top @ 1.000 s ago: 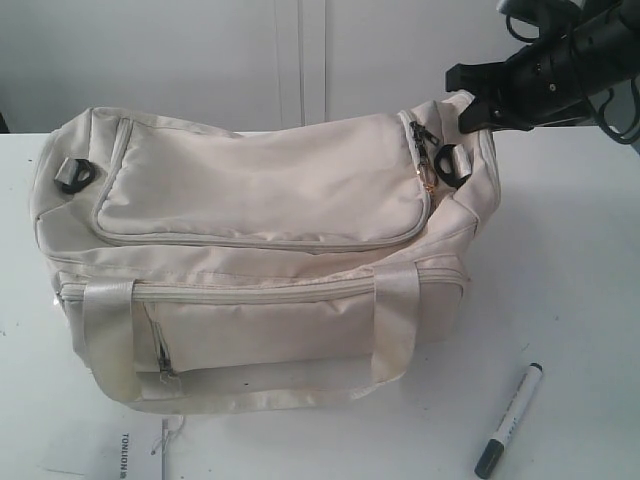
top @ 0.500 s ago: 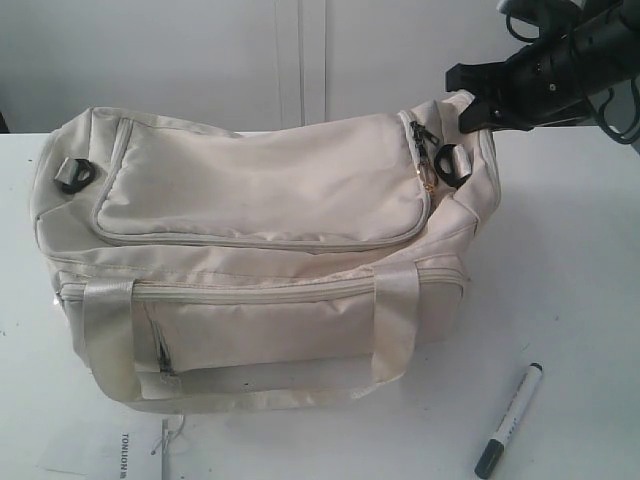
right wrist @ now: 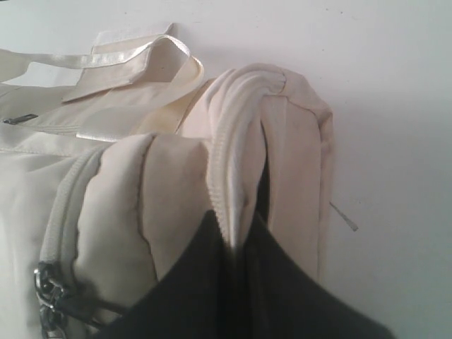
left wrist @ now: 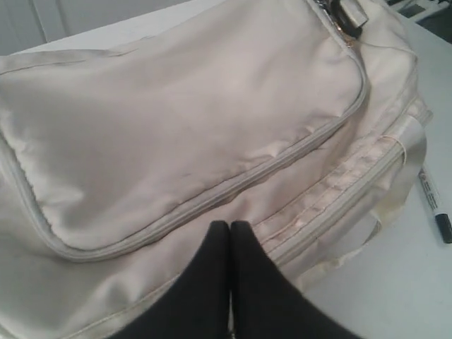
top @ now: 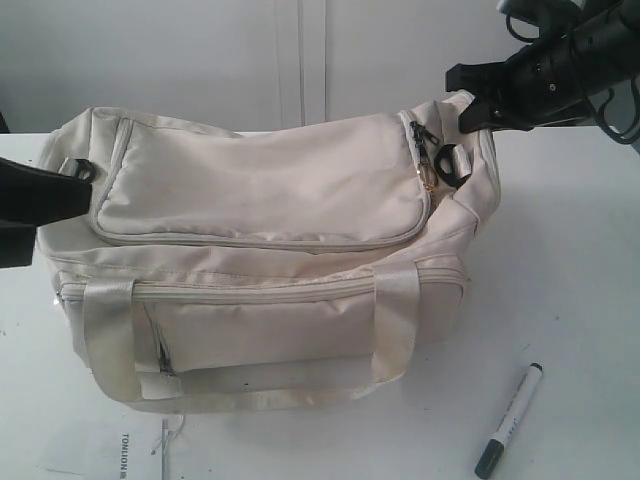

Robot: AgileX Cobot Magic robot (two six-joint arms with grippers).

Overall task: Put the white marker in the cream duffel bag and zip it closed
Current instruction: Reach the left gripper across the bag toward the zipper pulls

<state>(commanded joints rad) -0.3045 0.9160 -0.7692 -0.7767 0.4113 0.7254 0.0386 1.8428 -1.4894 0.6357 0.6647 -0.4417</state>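
Note:
The cream duffel bag lies in the middle of the white table with its top flap zipped; its dark zip pulls sit at the right end. Near the front right corner of the table, apart from the bag, is the white marker, also seen in the left wrist view. My right gripper is shut on a fold of fabric at the bag's right end. My left gripper is shut and empty beside the bag's left end, its fingertips just above the bag's cloth.
A black strap ring hangs at the bag's right end and another at the left end. A printed paper label lies on the table in front of the bag. A pale wall stands behind.
My left gripper has come into the exterior view from the left edge and now sits at the bag's left end. The right gripper, the bag and the marker have not moved.

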